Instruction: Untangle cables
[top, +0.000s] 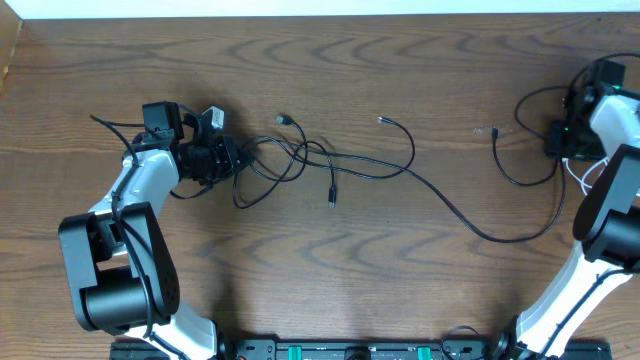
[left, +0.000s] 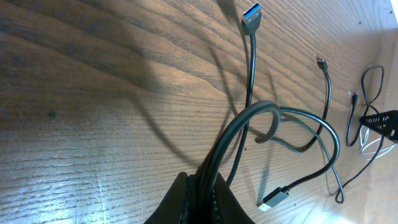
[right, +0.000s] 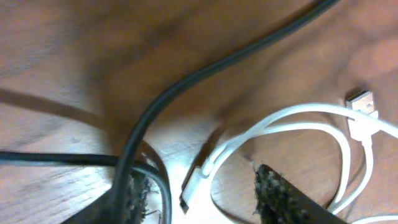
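Wood-grained, bore thin, smooth black cables (top: 300, 158) strung left to right across mid-surface (top: 350, 280), loops clamped in closed left end effector (left: 202, 186), white cable (right: 292, 115) coiled under right end effector (right: 202, 177), jaws apart.

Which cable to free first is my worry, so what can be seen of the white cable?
The white cable is a thin, smooth, plastic-looking cord lying in loose overlapping loops on the wooden table, at its right side. One end carries a silver USB plug, the other a slim white connector. It lies between the right gripper's open fingers, not pinched. A black cable curves beside it on the left; whether they touch cannot be told.
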